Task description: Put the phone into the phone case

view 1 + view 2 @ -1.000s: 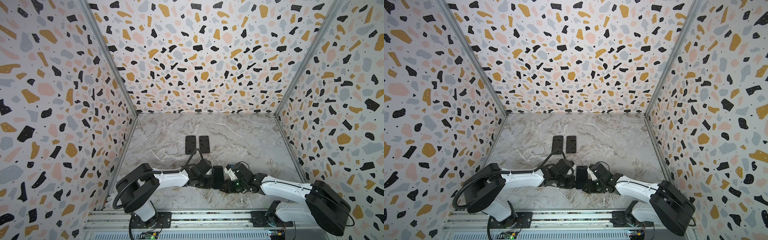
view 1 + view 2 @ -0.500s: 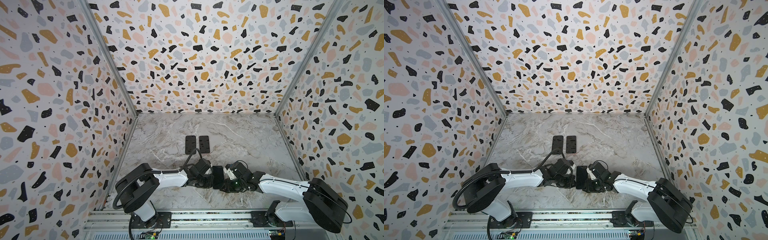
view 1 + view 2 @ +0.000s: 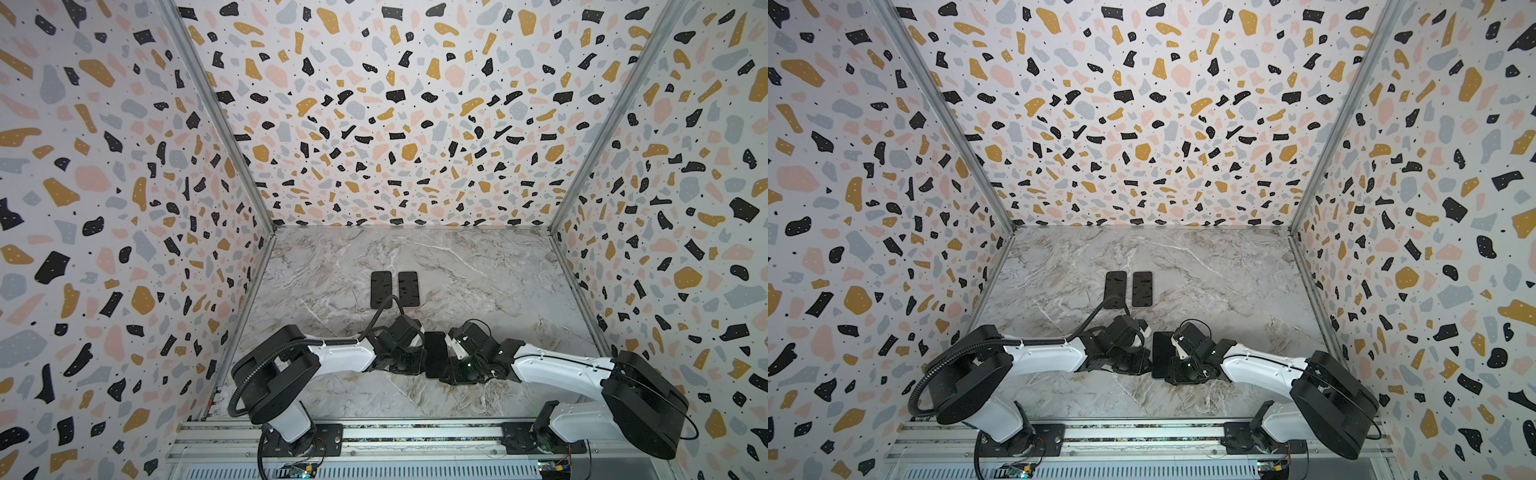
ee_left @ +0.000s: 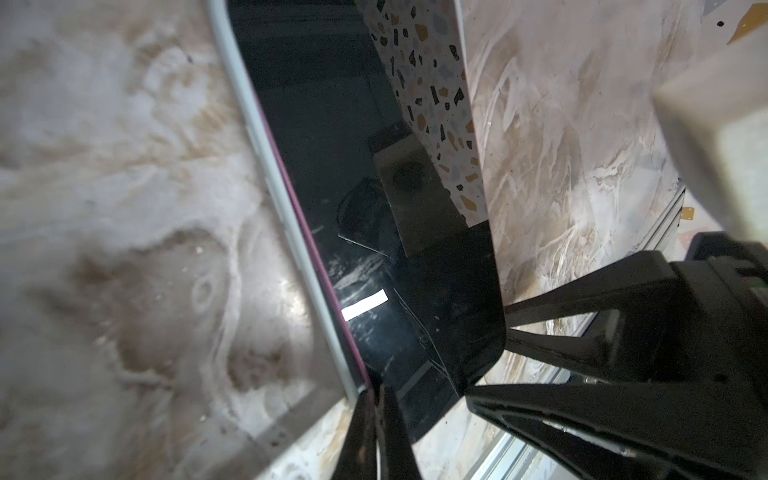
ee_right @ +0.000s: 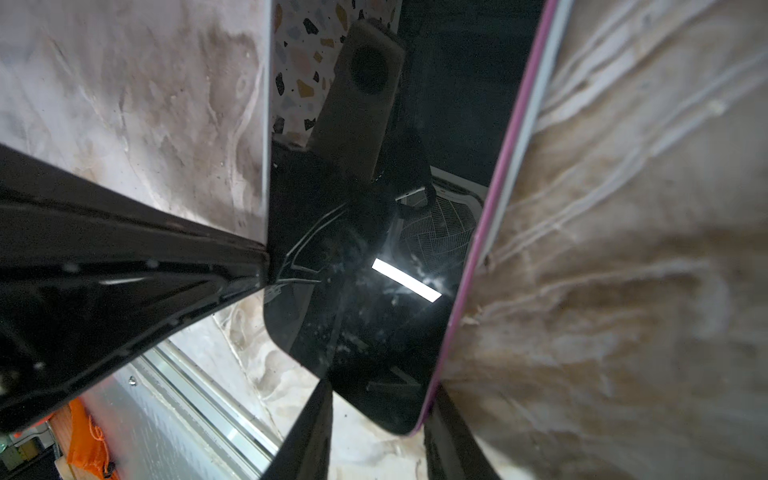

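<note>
The phone (image 3: 435,354) lies near, mid-table, between both grippers. Its left edge meets the rim of the clear case (image 4: 291,232), but it does not look seated yet. The left gripper (image 4: 372,399) is pinched tight on that rim. The right gripper (image 4: 486,357) has jaws partly apart about the phone's near right corner; whether it clamps, I cannot tell. Pressing in remains.

dark phone (image 4: 365,232), left end effector (image 4: 374,395) closed at its pink-edged corner, right end effector (image 4: 486,361) at opposite edge
</note>
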